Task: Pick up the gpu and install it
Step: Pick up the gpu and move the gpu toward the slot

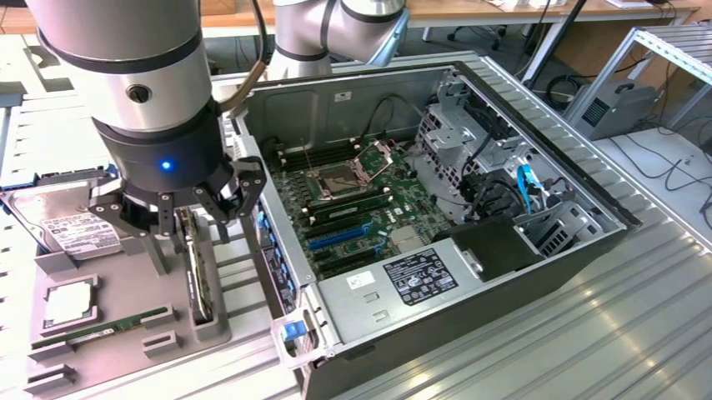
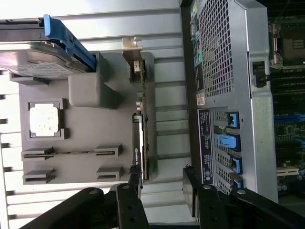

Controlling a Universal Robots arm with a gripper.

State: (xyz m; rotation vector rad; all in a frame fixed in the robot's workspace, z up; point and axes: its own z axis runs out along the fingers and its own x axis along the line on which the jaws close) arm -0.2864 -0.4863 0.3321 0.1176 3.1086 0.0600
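Your jaws stand partly open and hold nothing, poised over the gpu (image 1: 198, 275), which stands on edge in the grey tray (image 1: 122, 277) beside the open computer case (image 1: 333, 104).

A ribbed silver aluminium worktable (image 1: 623, 325) spans the foreground, and its long grooves catch soft, bright streaks of overhead light. Beyond its far edge runs a light-brown wooden desktop (image 1: 501, 12) on white metal legs (image 1: 548, 42). At the exterior view's right stands an open rack of silver aluminium rails (image 1: 673, 46), with a small grey box-shaped unit (image 1: 614, 107) beneath it. Thin black cables (image 1: 668, 171) trail loosely across the pale, smooth surface (image 1: 645, 183) below the rack.
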